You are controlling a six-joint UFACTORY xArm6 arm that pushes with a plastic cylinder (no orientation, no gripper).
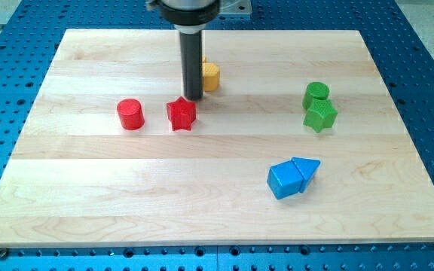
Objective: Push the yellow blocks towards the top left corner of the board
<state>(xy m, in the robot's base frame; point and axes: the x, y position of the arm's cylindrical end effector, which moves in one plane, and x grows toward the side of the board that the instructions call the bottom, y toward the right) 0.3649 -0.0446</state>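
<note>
Rod (192,60) descends from the view's top and its lower end, my tip (194,98), stands on the wooden board (89,196). The arm carries no jaws at all, only this rod, so nothing is clamped. Taking the tip as landmark: the yellow block (211,77) sits just to its right and slightly toward the view's top, partly hidden behind the rod, so its shape is unclear and whether a second yellow piece lies behind it cannot be told. The red star (181,114) lies just below the tip, a little left, close to it. The red cylinder (130,114) is farther left. Well to the right stand a green cylinder (316,93) and a green star (320,115), touching. Lower right, a blue cube (284,180) and a blue triangle (306,172) touch. No writing or labels can be read anywhere.
</note>
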